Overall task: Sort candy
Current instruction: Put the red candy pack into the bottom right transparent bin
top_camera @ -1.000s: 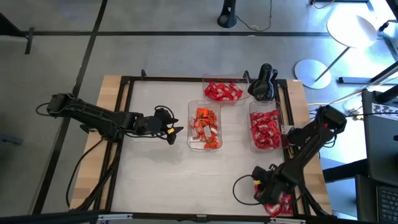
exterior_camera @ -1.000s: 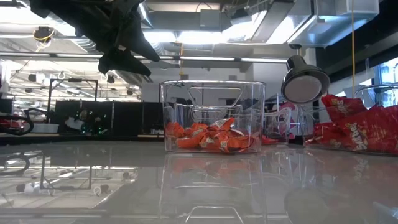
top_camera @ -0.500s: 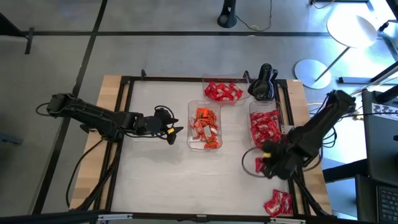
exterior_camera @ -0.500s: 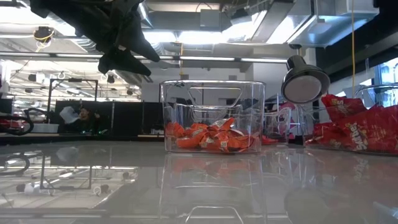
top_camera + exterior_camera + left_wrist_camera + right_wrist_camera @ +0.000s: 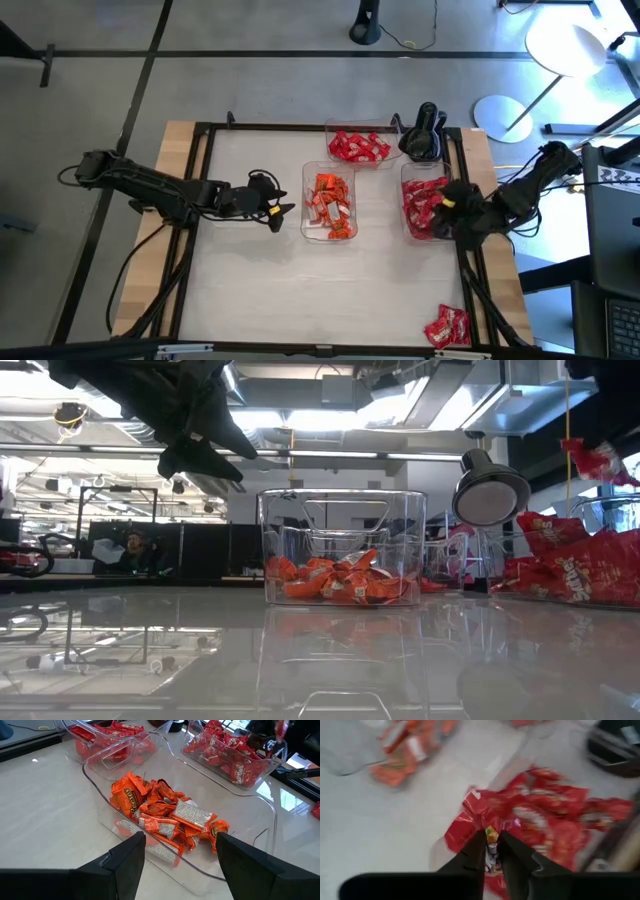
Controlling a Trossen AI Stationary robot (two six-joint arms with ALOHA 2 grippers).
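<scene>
Your right gripper (image 5: 491, 851) is clenched on a small red crinkly wrapped candy (image 5: 470, 820), above the clear plastic tray (image 5: 408, 232) of red sweets. Judged light, soft and slippery; pinch the wrapper's edge. Left gripper (image 5: 177, 851) hangs released beside the orange candy tray (image 5: 100, 780)

One camera hangs high up and looks straight down on the whole table (image 5: 250, 300) from far off. One sits low at the table top and looks level across it into the room. Each arm has a close camera looking past its own fingers. The middle tray of orange candy (image 5: 329, 205) at the table's 12 o'clock shows in the high, low (image 5: 340, 582) and left wrist views (image 5: 165, 815).
</scene>
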